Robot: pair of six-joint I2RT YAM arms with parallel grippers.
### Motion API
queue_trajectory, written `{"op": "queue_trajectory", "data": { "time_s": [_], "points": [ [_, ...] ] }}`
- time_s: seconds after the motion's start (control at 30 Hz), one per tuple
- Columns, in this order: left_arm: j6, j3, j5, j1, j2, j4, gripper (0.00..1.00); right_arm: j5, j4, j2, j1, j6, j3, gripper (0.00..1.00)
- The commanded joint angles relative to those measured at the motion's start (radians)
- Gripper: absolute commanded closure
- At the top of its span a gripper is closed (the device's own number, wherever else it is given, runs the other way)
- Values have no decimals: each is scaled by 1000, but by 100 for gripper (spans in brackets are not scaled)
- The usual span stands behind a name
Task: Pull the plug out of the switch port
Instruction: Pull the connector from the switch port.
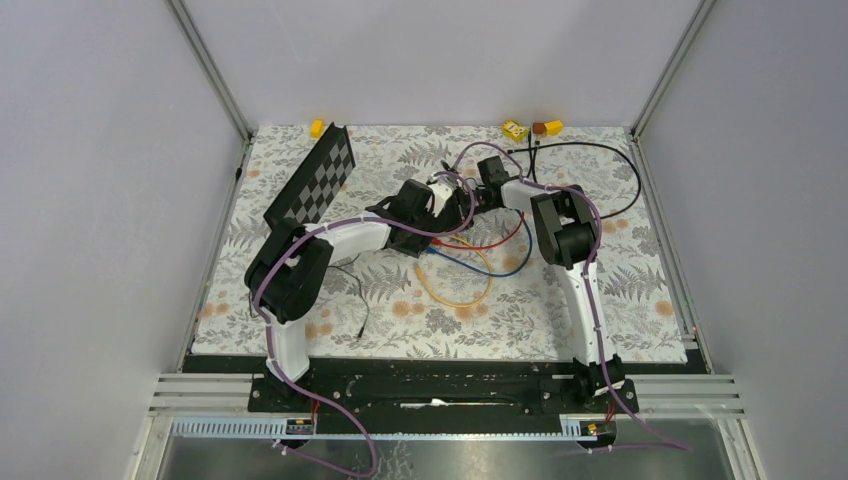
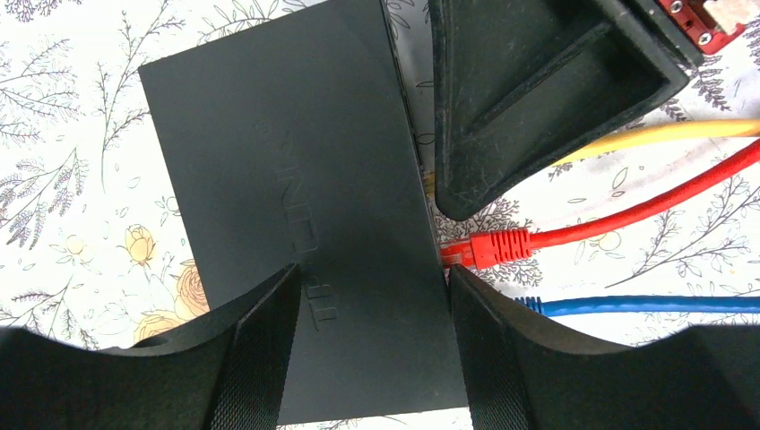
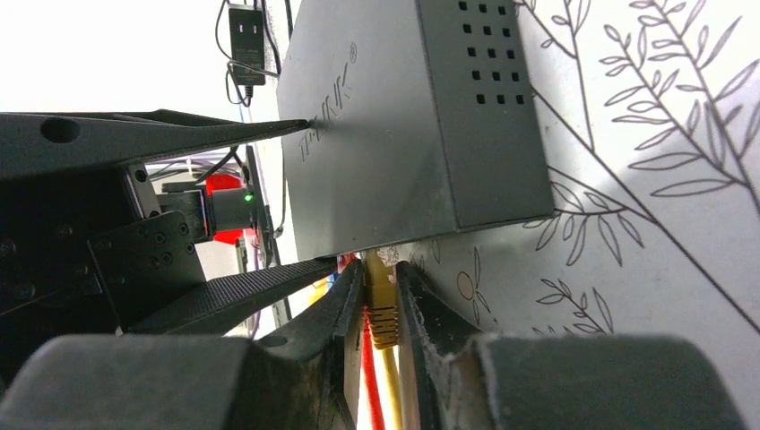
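The switch point(image 2: 287, 179) is a flat matte-black box lying on the floral mat. My left gripper point(image 2: 372, 269) stands wide over its near end. One fingertip rests on the top face and the other stands at the port edge. The yellow plug point(image 3: 382, 305) sits at the switch's point(image 3: 376, 161) port edge, and my right gripper point(image 3: 381, 266) is shut on it. A red plug point(image 2: 488, 248) and a blue plug point(image 2: 538, 306) sit in neighbouring ports. In the top view both grippers point(image 1: 432, 203) point(image 1: 468, 195) meet mid-table and hide the switch.
Yellow point(image 1: 455, 290), red point(image 1: 500, 240) and blue point(image 1: 505, 270) cables loop toward the near side. A chequered board point(image 1: 315, 185) lies at the back left. A small black adapter point(image 3: 246, 40) with a thin wire lies beyond the switch. Small yellow blocks point(image 1: 515, 129) sit at the back edge.
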Motion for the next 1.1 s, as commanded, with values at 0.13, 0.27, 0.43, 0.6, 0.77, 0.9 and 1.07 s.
{"op": "queue_trajectory", "data": {
  "time_s": [0.13, 0.27, 0.43, 0.6, 0.77, 0.9, 1.07],
  "points": [
    [-15, -20, -19, 37, 30, -28, 37, 114, -365, 105, -55, -263, 214, 100],
    [-11, -19, -19, 38, 35, -25, 37, 94, -378, 112, -54, -258, 217, 100],
    [-18, -21, -25, 42, 35, -24, 37, 75, -151, 49, -53, -83, 65, 100],
    [-21, -19, -24, 45, 36, -28, 37, 78, 22, -8, -49, 38, -65, 100],
    [-24, -18, -14, 48, 33, -34, 37, 104, -77, 7, -67, -50, 4, 100],
    [-21, -20, 27, 54, 11, -35, 29, 114, -109, -10, -97, -61, 69, 100],
    [-1, -15, 90, 63, -29, -38, 20, 184, -301, -53, -116, -206, 226, 100]
  ]
}}
